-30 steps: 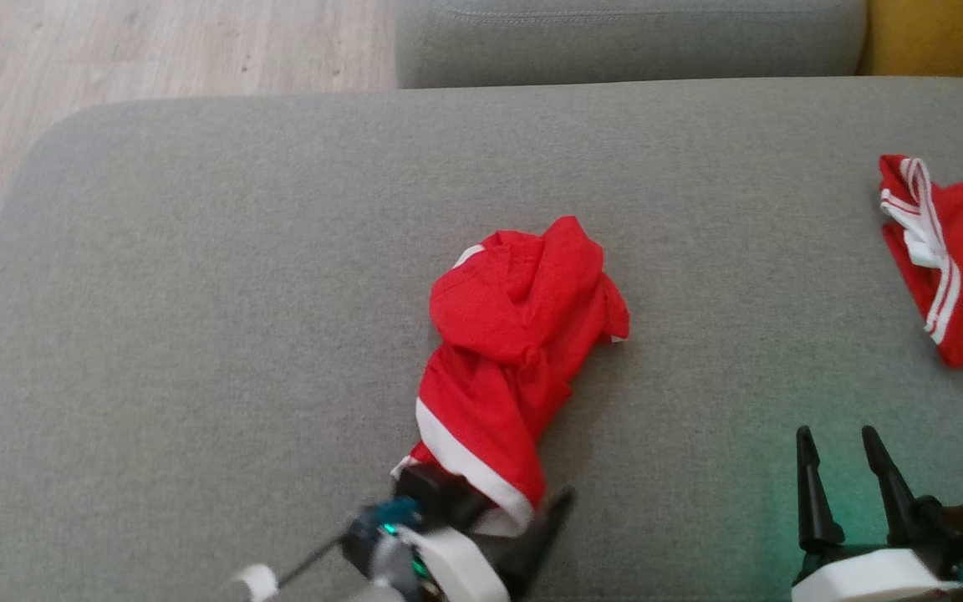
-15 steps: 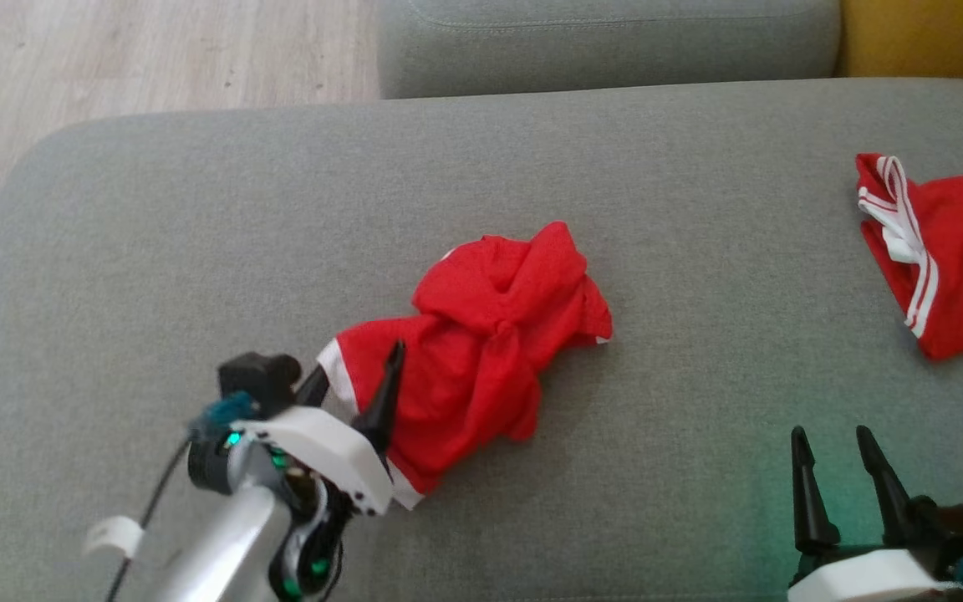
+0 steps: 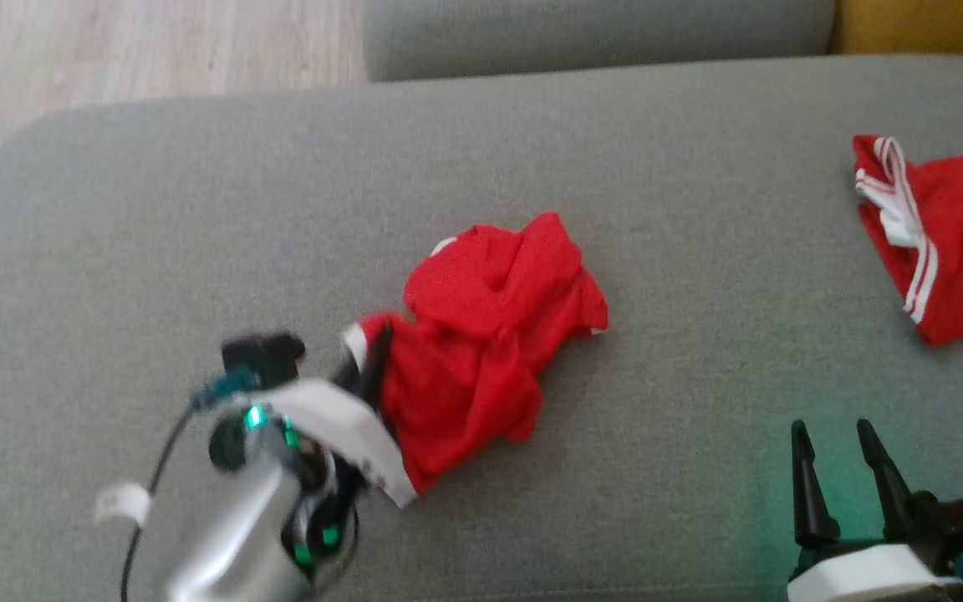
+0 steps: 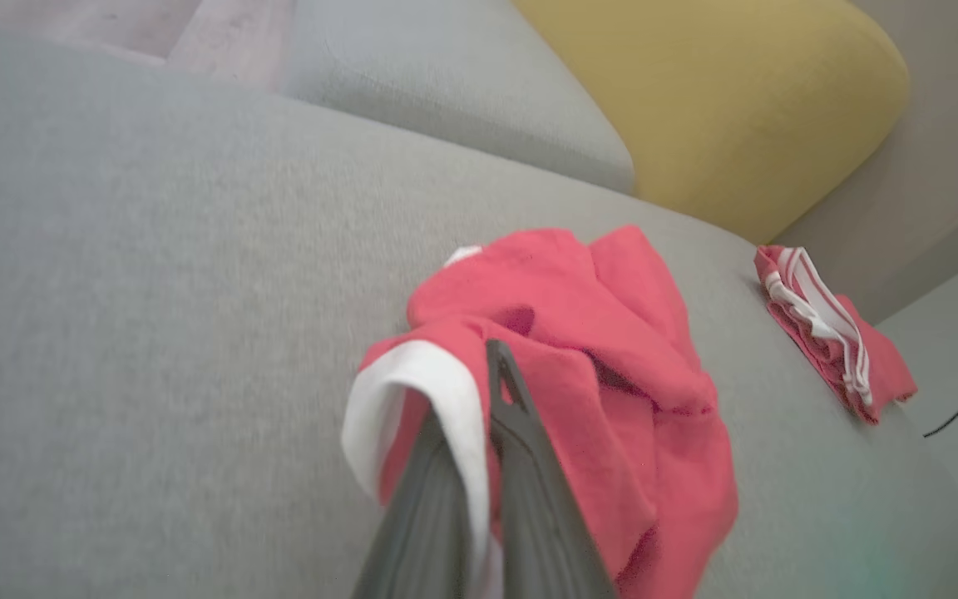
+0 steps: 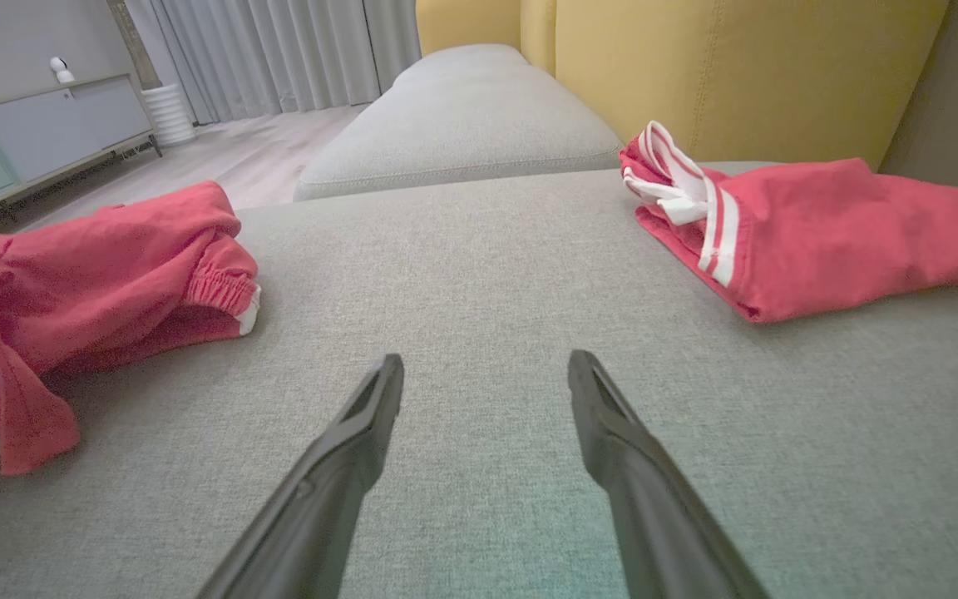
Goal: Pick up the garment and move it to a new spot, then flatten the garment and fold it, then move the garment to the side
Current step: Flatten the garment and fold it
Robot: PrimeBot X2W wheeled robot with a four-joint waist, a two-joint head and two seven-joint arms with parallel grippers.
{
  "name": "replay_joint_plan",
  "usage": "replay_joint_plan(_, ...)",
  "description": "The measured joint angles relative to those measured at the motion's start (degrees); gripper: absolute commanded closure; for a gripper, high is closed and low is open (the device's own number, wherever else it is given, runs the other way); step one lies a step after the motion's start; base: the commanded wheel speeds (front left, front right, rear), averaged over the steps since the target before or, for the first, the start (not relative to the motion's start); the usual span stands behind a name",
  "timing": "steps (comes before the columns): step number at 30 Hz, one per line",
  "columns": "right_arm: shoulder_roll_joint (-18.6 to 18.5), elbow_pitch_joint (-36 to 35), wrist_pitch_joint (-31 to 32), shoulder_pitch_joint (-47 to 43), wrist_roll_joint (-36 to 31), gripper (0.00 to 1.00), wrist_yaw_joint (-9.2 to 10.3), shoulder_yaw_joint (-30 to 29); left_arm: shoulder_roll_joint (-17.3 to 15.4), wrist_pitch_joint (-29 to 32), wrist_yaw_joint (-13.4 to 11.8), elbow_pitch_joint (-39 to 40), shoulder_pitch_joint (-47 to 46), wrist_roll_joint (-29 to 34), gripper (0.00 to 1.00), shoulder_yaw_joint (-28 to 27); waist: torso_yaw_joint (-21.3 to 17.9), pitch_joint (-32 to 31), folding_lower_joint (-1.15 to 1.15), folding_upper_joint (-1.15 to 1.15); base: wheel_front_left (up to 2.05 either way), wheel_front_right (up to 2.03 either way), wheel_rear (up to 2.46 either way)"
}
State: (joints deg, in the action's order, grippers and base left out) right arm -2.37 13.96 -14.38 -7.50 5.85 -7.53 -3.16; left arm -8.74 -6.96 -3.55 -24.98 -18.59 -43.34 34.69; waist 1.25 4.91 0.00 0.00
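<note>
A crumpled red garment (image 3: 481, 334) with a white band lies in the middle of the grey sofa seat (image 3: 197, 217). It also appears in the left wrist view as the garment (image 4: 604, 358) and at the left of the right wrist view as the garment (image 5: 71, 291). My left gripper (image 3: 364, 359) is shut on its white-edged hem at the near left end; the left wrist view shows both fingers (image 4: 520, 466) pinching the white band (image 4: 446, 399). My right gripper (image 3: 837, 439) stands open at the lower right, apart from the cloth, its fingers (image 5: 362, 424) spread over bare cushion.
A second red garment with white stripes (image 3: 941, 234) lies at the right edge of the seat, also seen as the striped garment (image 5: 778, 225). A grey cushion (image 3: 598, 33) and a yellow backrest (image 4: 712, 108) border the far side. Wooden floor (image 3: 114, 50) lies beyond the left edge.
My left gripper swung from the garment's near end to its left side and closed on the white-banded hem, dragging that end leftward. The camera has shifted slightly. The right gripper stayed put.
</note>
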Motion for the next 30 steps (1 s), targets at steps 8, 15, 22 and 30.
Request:
replay_joint_plan(8, 0.0, -0.8, 0.0, 3.9, -0.5, 0.0, 0.0, 0.4, 0.2, -3.2, 0.6, -3.5, -9.0, 0.4, 1.0, -2.5, -0.2, 4.5, 0.0, 0.0, 0.0, 0.0, 0.0)
replay_joint_plan(15, 0.0, -0.8, 0.0, 4.5, -0.5, 0.0, 0.0, -0.2, 0.1, -6.0, -0.2, -2.3, -11.5, -2.0, 1.0, -8.8, 0.6, 5.5, 0.0, 0.0, 0.0, 0.0, 0.0)
replay_joint_plan(22, 0.0, -0.5, 0.0, 4.5, -0.4, 0.0, 0.0, -0.5, -2.3, -7.3, -7.3, 0.8, -14.3, -0.7, 1.0, -16.2, 2.2, 4.5, 0.0, 0.0, 0.0, 0.0, 0.0)
replay_joint_plan(30, 0.0, 0.0, 0.0, 4.5, -0.3, 0.0, 0.0, -0.1, -2.4, -7.3, -7.8, -2.8, -8.1, 0.1, 1.0, -16.8, 3.4, 3.8, 0.0, 0.0, 0.0, 0.0, 0.0)
